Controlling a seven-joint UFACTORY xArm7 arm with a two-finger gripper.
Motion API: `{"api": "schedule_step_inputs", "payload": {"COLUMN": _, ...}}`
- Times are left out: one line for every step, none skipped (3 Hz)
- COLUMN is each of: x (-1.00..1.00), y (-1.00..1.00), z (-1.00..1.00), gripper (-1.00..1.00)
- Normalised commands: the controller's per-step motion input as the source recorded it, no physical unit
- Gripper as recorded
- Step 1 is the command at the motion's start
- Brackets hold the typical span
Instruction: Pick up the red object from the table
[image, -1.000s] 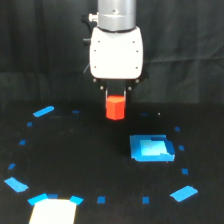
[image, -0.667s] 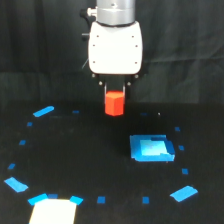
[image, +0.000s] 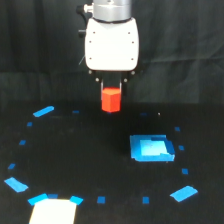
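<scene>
On the exterior view's left, the table (image: 75, 165) carries loose blue tape marks (image: 44, 111) and, at the bottom edge, a pale white patch (image: 52, 212) framed in blue; none of this matters to the lift, so it should simply be left alone. In the middle, the end effector (image: 111, 92) hangs under its white housing (image: 111, 44), its dark fingers closed on the red object (image: 111, 99), which appears to sit clear above the black surface. To do the lift well, I would judge it best to keep the grip firm and rise straight up, without swinging, since the block shows mostly below the fingers and could slip if jolted. To the right lies the blue square (image: 151, 148), well apart from the block and below it, with more tape marks beyond.
</scene>
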Motion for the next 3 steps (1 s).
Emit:
{"api": "schedule_step_inputs", "payload": {"x": -0.11, "y": 0.01, "z": 0.16, "gripper": -0.93}}
{"api": "schedule_step_inputs", "payload": {"x": 0.14, "y": 0.25, "z": 0.85, "gripper": -1.0}}
{"api": "schedule_step_inputs", "payload": {"x": 0.18, "y": -0.03, "z": 0.86, "gripper": -1.0}}
